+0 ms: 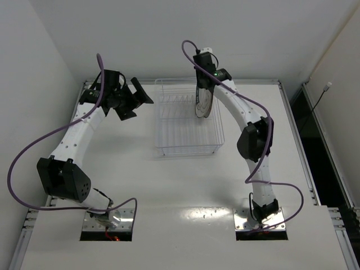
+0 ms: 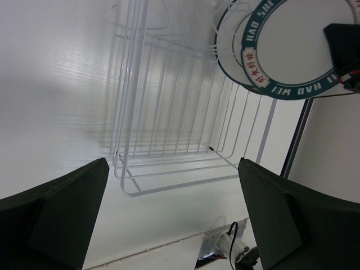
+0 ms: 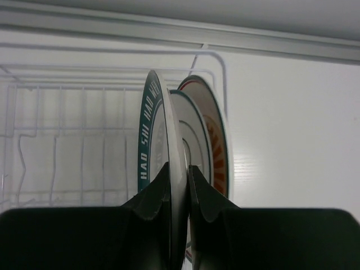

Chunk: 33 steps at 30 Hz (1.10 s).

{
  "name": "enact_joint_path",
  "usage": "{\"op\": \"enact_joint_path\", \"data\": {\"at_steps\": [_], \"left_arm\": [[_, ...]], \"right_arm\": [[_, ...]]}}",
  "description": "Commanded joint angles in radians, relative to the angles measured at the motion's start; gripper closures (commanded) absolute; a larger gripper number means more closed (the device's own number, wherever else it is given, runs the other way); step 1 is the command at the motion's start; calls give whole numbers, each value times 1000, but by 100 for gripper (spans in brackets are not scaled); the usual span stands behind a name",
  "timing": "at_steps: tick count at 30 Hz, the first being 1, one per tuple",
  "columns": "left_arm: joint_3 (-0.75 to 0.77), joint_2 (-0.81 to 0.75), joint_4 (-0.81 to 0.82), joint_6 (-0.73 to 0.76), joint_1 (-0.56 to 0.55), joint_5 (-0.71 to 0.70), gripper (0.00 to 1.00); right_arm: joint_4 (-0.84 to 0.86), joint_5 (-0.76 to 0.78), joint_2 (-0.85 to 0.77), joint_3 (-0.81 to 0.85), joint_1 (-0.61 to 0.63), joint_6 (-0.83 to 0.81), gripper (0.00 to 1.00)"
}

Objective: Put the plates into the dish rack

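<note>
The dish rack of thin white wire stands in the middle of the table. My right gripper hangs over its far right side, shut on the top rim of the teal-rimmed plate, which stands upright on edge. In the right wrist view the fingers pinch that plate. Close behind it stand a pale grey plate and an orange-decorated plate, both upright by the rack's end wall. Whether the teal plate rests on the wires is hidden. My left gripper hovers open and holding nothing, left of the rack, facing the teal plate.
White walls close in at the back and both sides. A dark gap runs along the table's right edge. Purple cables loop off both arms. Two base cutouts lie at the near edge.
</note>
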Motion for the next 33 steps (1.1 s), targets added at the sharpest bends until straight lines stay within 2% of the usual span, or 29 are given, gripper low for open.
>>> {"op": "enact_joint_path", "data": {"at_steps": [1, 4, 5, 6, 11, 12, 17, 21, 23, 24, 25, 26, 27, 28, 29, 31, 33], "left_arm": [[37, 1, 1, 7, -7, -10, 0], [37, 1, 1, 7, -7, -20, 0], [37, 1, 1, 7, -7, -20, 0], [37, 1, 1, 7, -7, -20, 0], [37, 10, 1, 7, -7, -10, 0], [37, 20, 1, -2, -7, 0, 0], [47, 32, -9, -11, -7, -21, 0], [47, 52, -29, -11, -7, -46, 0], [24, 52, -29, -11, -7, -56, 0], [8, 52, -29, -23, -7, -46, 0], [-30, 38, -29, -35, -7, -27, 0], [-54, 38, -14, -36, -7, 11, 0], [-76, 23, -2, -45, -7, 22, 0], [-97, 5, -2, -45, -7, 22, 0], [-131, -6, -2, -45, -7, 22, 0], [-168, -37, -2, -45, -7, 13, 0], [-188, -58, -2, -45, -7, 13, 0]], "right_arm": [[39, -65, 26, -38, 5, 35, 100], [30, -87, 35, -60, 5, 35, 99], [30, -96, 35, -60, -4, 35, 80], [30, -107, 35, -60, -4, 35, 72], [-27, -87, -9, -78, -4, 44, 67], [-41, -78, -25, -64, -4, 44, 58], [-134, -58, -216, -63, -13, 44, 32], [-185, -230, -484, -204, -32, 44, 0], [-235, -279, -558, -285, -32, 56, 0], [-255, -335, -656, -337, -32, 57, 0], [-236, -381, -727, -503, -19, 41, 0], [-145, -468, -808, -608, -19, 29, 0], [-88, -495, -898, -715, -19, 47, 0], [-32, -510, -1080, -911, -19, 67, 0], [12, -521, -1162, -988, -28, 95, 0], [21, -488, -1299, -1101, -29, 173, 0], [-77, -458, -1324, -1127, -29, 204, 0]]}}
